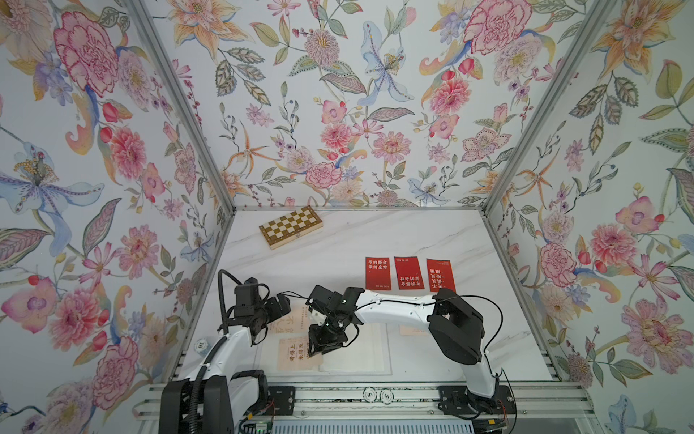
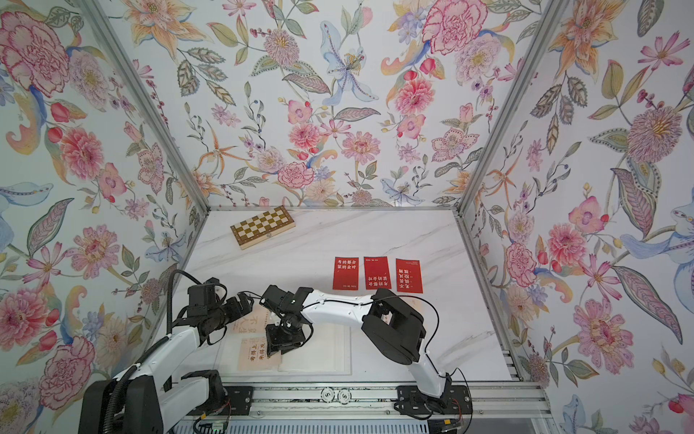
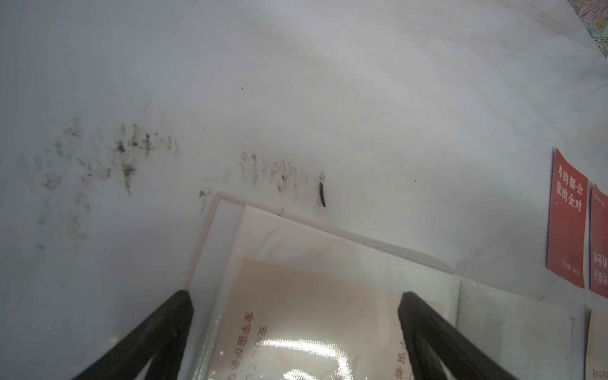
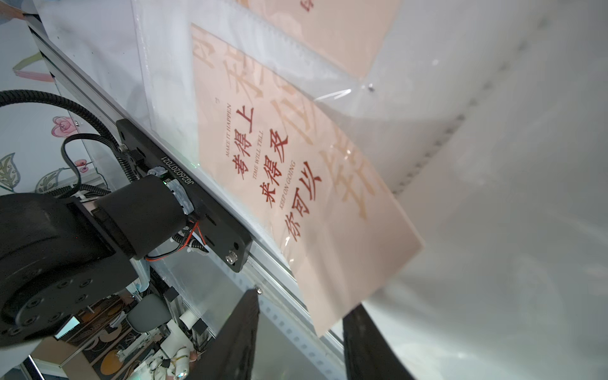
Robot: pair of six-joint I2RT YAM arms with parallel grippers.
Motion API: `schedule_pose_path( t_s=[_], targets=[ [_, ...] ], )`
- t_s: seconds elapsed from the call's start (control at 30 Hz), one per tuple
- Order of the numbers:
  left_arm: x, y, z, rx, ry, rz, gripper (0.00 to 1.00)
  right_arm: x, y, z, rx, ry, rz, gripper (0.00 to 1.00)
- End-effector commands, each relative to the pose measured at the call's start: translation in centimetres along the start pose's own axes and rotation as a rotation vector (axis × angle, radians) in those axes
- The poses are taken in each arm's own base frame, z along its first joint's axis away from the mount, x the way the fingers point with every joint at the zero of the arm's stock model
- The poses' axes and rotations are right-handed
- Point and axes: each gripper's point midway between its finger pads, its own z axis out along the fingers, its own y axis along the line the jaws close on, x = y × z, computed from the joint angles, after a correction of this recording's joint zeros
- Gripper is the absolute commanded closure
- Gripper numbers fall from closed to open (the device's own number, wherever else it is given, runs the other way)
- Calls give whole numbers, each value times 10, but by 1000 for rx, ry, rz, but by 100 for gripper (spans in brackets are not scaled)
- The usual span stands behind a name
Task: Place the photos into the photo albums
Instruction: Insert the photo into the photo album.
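The right pincer (image 4: 304, 301) sits closest in the right wrist view. Its 2 black fingers (image 4: 243, 332) stand part-way apart with 1 corner of a peach photo (image 4: 296, 171) between them; I cannot tell whether they actually pinch that corner. The photo carries dark red characters. It lies tilted, with its far end under a clear sleeve (image 4: 329, 82) of the open photo album (image 1: 364, 353) and its near end apparently lifted off the white page. The album lies flat at the front of the bench (image 1: 375, 233), beneath both arms. The left pincer (image 3: 296, 306) hovers over the album page on its own side, jaws spread wide and holding nothing. Below it a second peach photo (image 3: 312, 296) sits inside a sleeve. Beyond the album, 3 red photos (image 1: 409, 273) lie side by side on the bench, just apart from each other. A chessboard box (image 1: 291, 226) rests closed near the back wall, well apart from them.
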Motion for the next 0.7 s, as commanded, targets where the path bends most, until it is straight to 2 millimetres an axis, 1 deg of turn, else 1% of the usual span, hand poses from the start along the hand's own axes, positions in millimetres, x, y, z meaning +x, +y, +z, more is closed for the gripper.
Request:
schedule_pose_path(
  t_s=[0.0, 0.33, 0.43, 0.6, 0.67],
  targets=[
    [22, 5, 2, -5, 76, -3, 4, -1, 7, 5, -24, 25, -28, 58],
    [22, 5, 1, -9, 75, 1, 4, -12, 16, 21, -104, 59, -39, 57],
    [21, 5, 1, -12, 72, 2, 4, -14, 16, 25, -112, 68, -41, 57],
    [22, 5, 1, -11, 77, 6, 4, -20, 14, 25, -117, 52, -48, 56],
    [23, 4, 2, -11, 82, 13, 4, -23, 13, 25, -118, 41, -49, 53]
  ],
)
